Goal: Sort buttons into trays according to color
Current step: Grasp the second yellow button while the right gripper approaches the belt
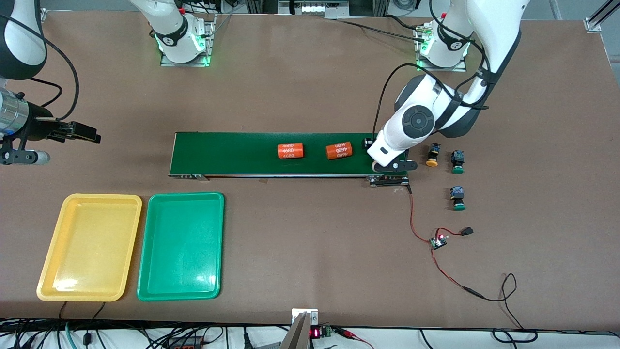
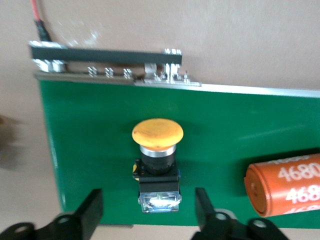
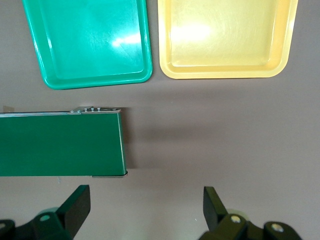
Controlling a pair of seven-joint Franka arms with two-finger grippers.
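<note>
Right tool waits wide open, empty, by the belt end near the yellow tray and green tray, both empty. Left tool gapes around a yellow button lying on the belt's other end, likely for transport. Two orange cylinders share the belt. Three buttons wait on the worktop beside the left arm.

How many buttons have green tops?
2. One green button lies on the table off the conveyor belt's end, beside a yellow-capped button. The other green button lies nearer the front camera. The left arm could hide more.
</note>
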